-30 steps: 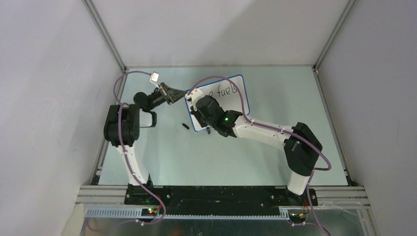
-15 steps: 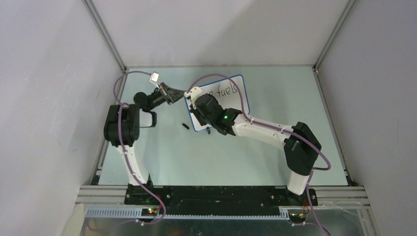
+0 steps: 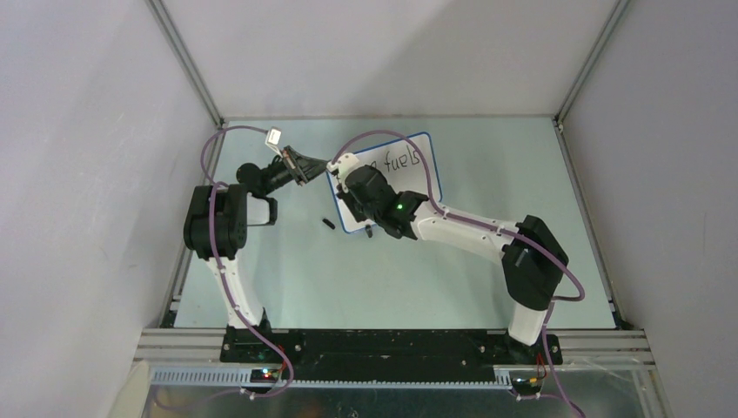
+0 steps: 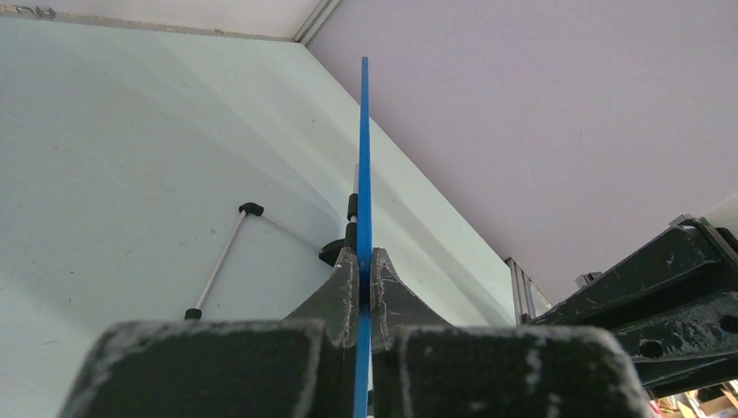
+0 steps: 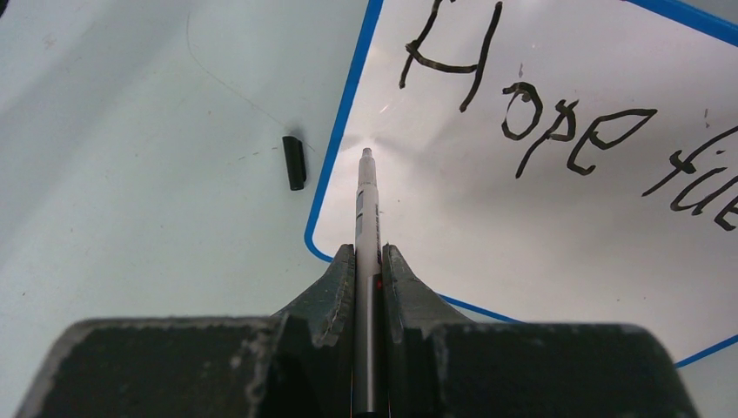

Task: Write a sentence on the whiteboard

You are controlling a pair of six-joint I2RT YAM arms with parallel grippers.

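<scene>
Only "Hope fuels" of the sentence (image 5: 557,122) is written; whiteboard (image 5: 540,226) is pinched by left gripper (image 4: 364,266), marker (image 5: 366,200) by right gripper (image 5: 368,261).

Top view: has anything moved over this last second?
Barely. The right gripper, shut on the marker, edged slightly toward the far side over the whiteboard. The left gripper kept its clamp on the board's blue edge, and the board and the loose cap lay as before.
</scene>
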